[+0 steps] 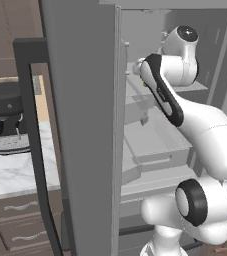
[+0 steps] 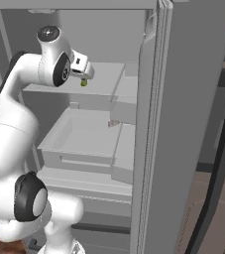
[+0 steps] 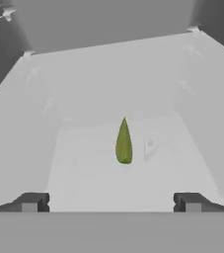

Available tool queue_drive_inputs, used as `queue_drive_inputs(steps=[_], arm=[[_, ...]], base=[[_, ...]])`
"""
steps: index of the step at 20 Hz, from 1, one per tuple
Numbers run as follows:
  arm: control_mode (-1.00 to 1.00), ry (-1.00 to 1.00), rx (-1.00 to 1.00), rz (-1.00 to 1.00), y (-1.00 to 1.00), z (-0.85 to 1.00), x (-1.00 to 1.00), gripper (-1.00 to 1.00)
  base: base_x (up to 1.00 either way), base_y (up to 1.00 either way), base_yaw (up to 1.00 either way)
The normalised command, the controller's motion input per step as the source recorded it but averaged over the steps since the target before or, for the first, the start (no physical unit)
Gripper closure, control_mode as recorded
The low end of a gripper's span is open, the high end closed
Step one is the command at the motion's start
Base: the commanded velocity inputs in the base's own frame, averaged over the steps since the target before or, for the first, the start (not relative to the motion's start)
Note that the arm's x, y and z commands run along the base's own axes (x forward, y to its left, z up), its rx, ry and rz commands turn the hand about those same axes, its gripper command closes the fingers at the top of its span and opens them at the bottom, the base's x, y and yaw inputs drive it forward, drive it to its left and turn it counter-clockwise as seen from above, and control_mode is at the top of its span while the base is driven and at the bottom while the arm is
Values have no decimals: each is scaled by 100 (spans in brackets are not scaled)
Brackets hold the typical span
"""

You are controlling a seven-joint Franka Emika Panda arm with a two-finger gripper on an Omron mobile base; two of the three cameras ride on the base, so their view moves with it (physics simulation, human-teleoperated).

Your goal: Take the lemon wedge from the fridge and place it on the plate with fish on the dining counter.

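Your gripper (image 3: 111,201) reached into fridge (image 2: 183,124), jaws wide apart; lemon wedge (image 3: 124,143) lay ahead on shelf, untouched. In left view, arm partly hid hand.

Flat, even rendered light; soft, slightly blurry.

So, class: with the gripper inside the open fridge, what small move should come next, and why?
Probably ease the gripper forward onto the lemon wedge. Its fingertips stand wide apart, and the wedge lies centred ahead on the fridge shelf, not yet between them.
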Motion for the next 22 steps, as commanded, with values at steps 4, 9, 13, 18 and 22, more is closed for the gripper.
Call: queue_drive_inputs(steps=[4,9,13,18,22], arm=[[-100,0,0,0,-33,-13,23,-100],[-100,0,0,0,-8,-6,38,-100],[-100,1,0,0,-2,-9,47,-100],[-100,7,0,0,2,-13,57,-100],[-100,0,0,0,0,-44,61,-100]], base=[[0,0,0],[0,0,0],[0,0,0],[0,0,0],[0,0,0]])
